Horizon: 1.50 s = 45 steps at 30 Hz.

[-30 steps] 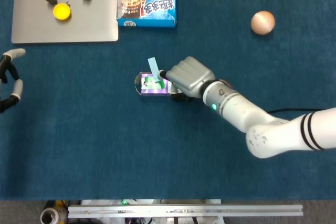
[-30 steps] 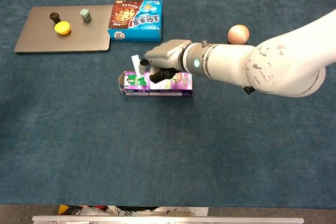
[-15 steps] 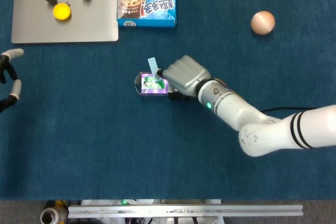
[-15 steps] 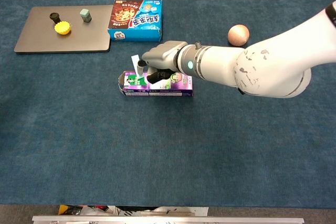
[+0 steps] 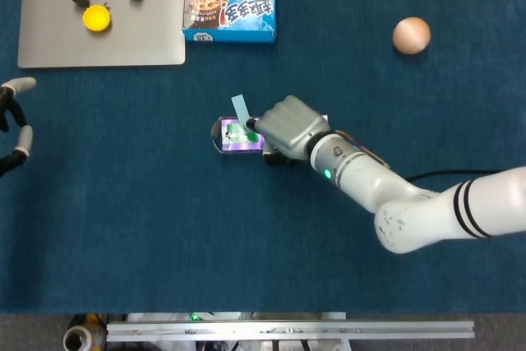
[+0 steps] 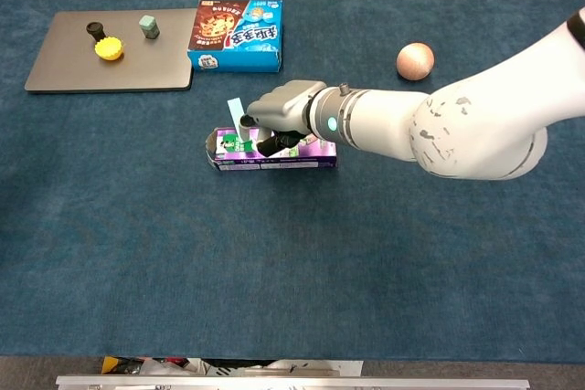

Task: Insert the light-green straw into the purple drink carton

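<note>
Over at the table's left edge, the left hand (image 5: pixel 16 125) waits with fingers spread and nothing in it, well clear of the work. Along the far edge near the left corner sits a grey laptop (image 5: pixel 103 34) carrying three small objects, with a blue snack box (image 5: pixel 230 2) just beside it, both apart from the task.

Toward the middle of the table, the purple drink carton (image 6: pixel 265 152) lies on its side, so its top face is reachable from above. The light-green straw (image 5: pixel 241 109) stands tilted at the carton's left end, its lower tip at the top face. The right hand (image 5: pixel 283 125) is curled over the carton and pinches the straw low, which steadies the push.

Compared with a second ago, the right hand sits lower and closer over the carton, and about as much straw shows above it.

A tan ball (image 5: pixel 411 35) rests near the far right corner.
</note>
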### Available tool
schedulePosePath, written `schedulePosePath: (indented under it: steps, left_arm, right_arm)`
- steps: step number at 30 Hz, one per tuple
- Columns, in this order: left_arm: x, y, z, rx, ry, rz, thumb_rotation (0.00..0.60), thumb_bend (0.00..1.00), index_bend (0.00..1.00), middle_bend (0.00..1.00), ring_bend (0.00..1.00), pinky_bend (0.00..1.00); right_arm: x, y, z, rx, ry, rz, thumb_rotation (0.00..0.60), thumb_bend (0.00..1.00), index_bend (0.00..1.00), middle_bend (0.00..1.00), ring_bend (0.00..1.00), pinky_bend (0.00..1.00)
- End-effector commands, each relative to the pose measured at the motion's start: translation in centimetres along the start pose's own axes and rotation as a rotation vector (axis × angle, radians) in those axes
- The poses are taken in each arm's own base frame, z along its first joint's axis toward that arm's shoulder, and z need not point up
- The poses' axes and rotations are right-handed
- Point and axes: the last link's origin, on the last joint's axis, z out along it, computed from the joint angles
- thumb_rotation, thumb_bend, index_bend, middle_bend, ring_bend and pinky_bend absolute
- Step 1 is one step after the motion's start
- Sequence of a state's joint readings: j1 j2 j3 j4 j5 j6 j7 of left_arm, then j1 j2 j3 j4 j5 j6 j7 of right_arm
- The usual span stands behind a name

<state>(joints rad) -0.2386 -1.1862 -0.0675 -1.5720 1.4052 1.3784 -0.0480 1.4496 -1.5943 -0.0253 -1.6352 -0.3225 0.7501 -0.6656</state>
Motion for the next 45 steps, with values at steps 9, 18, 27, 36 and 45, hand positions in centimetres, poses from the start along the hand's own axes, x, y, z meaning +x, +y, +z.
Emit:
schedulePosePath:
  steps: [9, 18, 27, 36, 45]
  left_arm:
    - [0.0, -0.1, -0.1, 0.006, -0.002, -0.001, 0.600, 0.43, 0.23, 0.54, 0.55, 0.76]
    - [-0.2, -0.2, -0.2, 0.011, -0.010, -0.003, 0.600, 0.43, 0.23, 0.54, 0.55, 0.76]
    - [-0.2, -0.3, -0.2, 0.016, -0.014, -0.002, 0.600, 0.43, 0.23, 0.54, 0.55, 0.76]
    - [-0.2, -0.3, -0.3, 0.017, -0.016, -0.003, 0.600, 0.43, 0.23, 0.54, 0.55, 0.76]
    - [-0.2, -0.4, -0.4, 0.020, -0.014, -0.002, 0.600, 0.43, 0.23, 0.54, 0.55, 0.76]
  right_arm:
    - [-0.3, -0.2, -0.5, 0.000, -0.010, -0.015, 0.220, 1.00, 0.22, 1.00, 1.00, 1.00]
    - [-0.6, -0.4, -1.0, 0.013, -0.014, -0.027, 0.220, 1.00, 0.24, 1.00, 1.00, 1.00]
    - [-0.6, -0.4, -1.6, 0.019, -0.007, -0.028, 0.219, 1.00, 0.26, 1.00, 1.00, 1.00]
    - [-0.9, -0.5, -1.9, 0.029, -0.005, -0.031, 0.220, 1.00, 0.26, 1.00, 1.00, 1.00]
    - [-1.3, -0.5, -1.8, 0.027, -0.016, -0.041, 0.221, 1.00, 0.26, 1.00, 1.00, 1.00]
